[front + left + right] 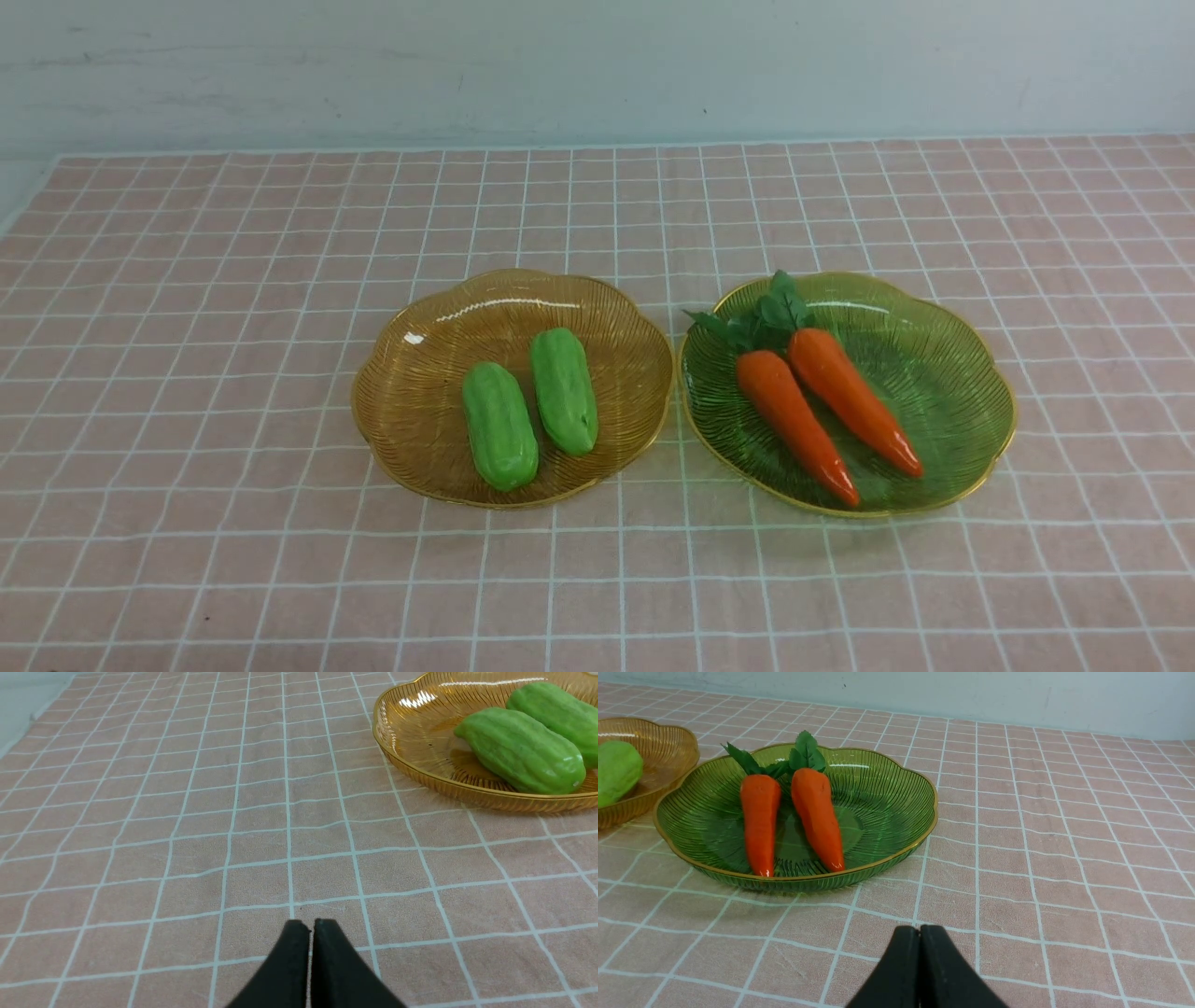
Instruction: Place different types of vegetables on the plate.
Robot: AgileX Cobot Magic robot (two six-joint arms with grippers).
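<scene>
Two bright-green cucumbers (pixel 499 427) (pixel 564 390) lie side by side in an amber ribbed plate (pixel 411 373). Beside it on the right, a green ribbed plate (pixel 962 373) holds two orange carrots (pixel 794 425) (pixel 851 397) with leafy tops pointing to the back. Neither arm shows in the front view. My left gripper (pixel 311 924) is shut and empty over the cloth, well short of the amber plate (pixel 420 772) and its cucumbers (pixel 521 751). My right gripper (pixel 920 929) is shut and empty too, just in front of the green plate (pixel 887 802) and the carrots (pixel 817 812).
A pink cloth with a white grid (pixel 233 523) covers the table. A pale wall (pixel 597 65) runs along the back edge. The cloth's left edge (pixel 28 718) shows in the left wrist view.
</scene>
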